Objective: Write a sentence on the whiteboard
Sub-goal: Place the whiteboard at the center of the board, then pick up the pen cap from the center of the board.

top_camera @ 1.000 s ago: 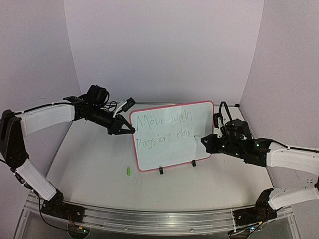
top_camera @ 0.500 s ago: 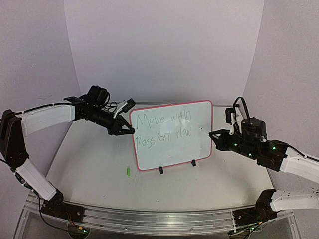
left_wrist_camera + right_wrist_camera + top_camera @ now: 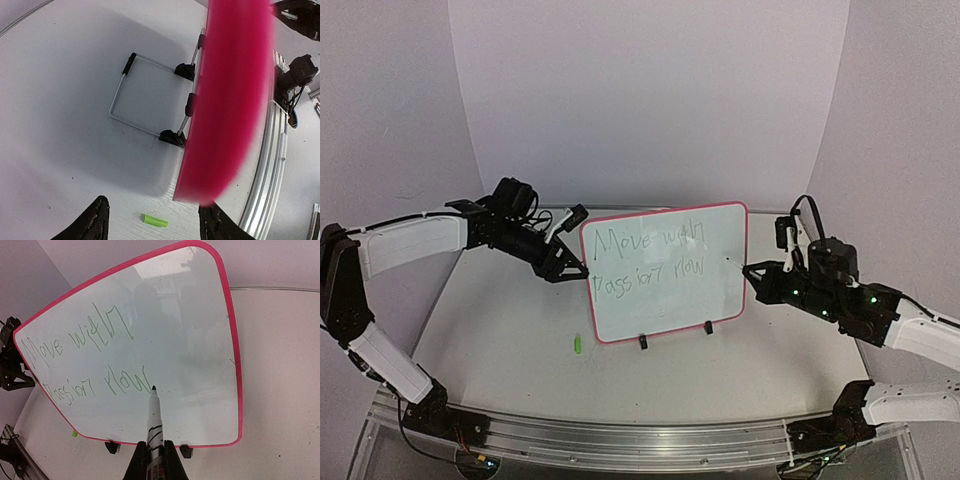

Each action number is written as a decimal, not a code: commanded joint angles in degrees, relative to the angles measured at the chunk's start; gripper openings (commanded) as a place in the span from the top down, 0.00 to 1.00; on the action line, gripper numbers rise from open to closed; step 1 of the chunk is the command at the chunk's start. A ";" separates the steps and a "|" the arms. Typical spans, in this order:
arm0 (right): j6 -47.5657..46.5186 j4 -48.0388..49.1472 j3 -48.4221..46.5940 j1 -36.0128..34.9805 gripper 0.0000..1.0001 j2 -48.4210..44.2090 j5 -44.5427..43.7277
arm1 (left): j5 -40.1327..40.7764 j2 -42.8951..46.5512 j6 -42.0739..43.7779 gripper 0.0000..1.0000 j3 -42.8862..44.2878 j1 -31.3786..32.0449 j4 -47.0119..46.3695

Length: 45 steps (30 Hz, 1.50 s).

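The whiteboard [image 3: 665, 312] stands upright at the middle of the table [image 3: 490, 330], between the two grippers, leaning back on its wire stand [image 3: 122, 100] and black clip feet [image 3: 643, 343].

At its left edge is the left gripper [image 3: 570, 270]. The wrist view shows its fingers [image 3: 98, 220] spread apart, with the pink frame [image 3: 235, 90] running out ahead of them, nearer the right-hand finger than the other. Nothing is pinched between them. A small green cap [image 3: 154, 220] lies on the table just in front of the gap.

The sentence [image 3: 650, 262] runs in two slanted green lines across the left and middle of the board's face, ahead of the right jaws.

The right gripper [image 3: 752, 270] is clamped on the lower barrel of a marker [image 3: 154, 420]. The marker's tip points straight ahead to a spot just past the last word of the lower line. Whether it touches the face cannot be told.

The board looks light and stiff, with a smooth, slippery face, and it is propped only by thin wire. Pen pressure would likely push it back or tip it. The frame edge seems the right place to hold it, because a thin rim suits a pinch and fingers on the face would smear wet ink.
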<state>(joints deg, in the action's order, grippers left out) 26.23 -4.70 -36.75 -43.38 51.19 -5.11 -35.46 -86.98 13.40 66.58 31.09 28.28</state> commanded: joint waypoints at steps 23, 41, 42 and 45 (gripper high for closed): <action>-5.23 -0.09 2.18 0.30 1.00 -4.60 8.53 | 31.01 26.20 -61.07 0.20 -32.89 6.84 -15.16; -1.39 0.17 5.78 0.28 1.00 -8.01 6.14 | 36.10 -3.20 -58.80 0.39 -17.56 16.73 -8.98; -1.38 0.16 5.86 0.30 1.00 -8.04 6.01 | 36.86 -3.76 -59.04 0.40 -17.42 16.84 -8.55; -1.42 0.30 5.99 0.30 1.00 -8.02 5.81 | 37.69 -5.57 -59.71 0.46 -16.79 17.20 -7.50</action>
<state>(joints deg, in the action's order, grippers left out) 24.28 -5.41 -30.82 -43.38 43.72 2.10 -1.21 -90.56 -45.20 47.29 47.75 17.72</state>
